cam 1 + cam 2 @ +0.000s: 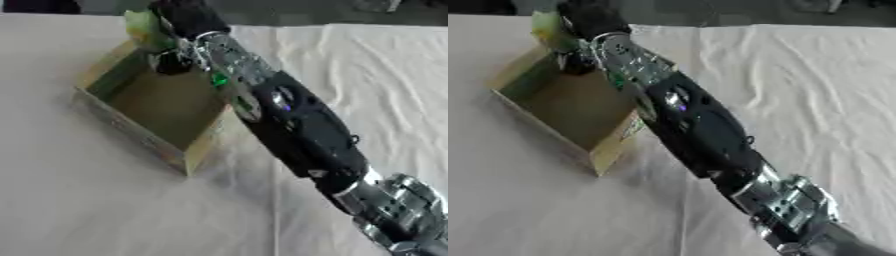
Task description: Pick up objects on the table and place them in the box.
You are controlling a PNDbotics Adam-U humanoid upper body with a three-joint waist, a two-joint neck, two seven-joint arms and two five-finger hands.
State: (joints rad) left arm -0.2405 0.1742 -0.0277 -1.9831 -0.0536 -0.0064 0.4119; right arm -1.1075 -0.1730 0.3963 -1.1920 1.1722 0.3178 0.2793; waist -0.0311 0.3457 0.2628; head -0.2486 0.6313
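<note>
While the white cloth point(376, 75) covers the table right up to the near edge, the closest thing in view is the robot's right arm point(302, 125), which enters at the lower right corner with silver joints and runs as a thick black forearm diagonally up and to the left. Its long line points toward the far left corner of the scene, and it passes over the right side of the box.

Beyond the near stretch of cloth stands the cardboard box point(509, 102), open at the top and set askew, so that one corner points toward the viewer and its long axis runs from near right to far left. Its inside floor is bare brown; whether anything lies on it under the arm cannot be told.

Farther still, over the far corner of the box, is the right hand point(185, 17), black, at the end of the silver wrist. It lies above the far rim of the box. Against its left side shows a pale yellow-green object point(140, 27), soft in outline, touching the hand and hanging at or just over the far wall of the box. The fingers seem wrapped about this object, though their exact curl is blurred. What the object is cannot be made out, nor which way it points.
</note>
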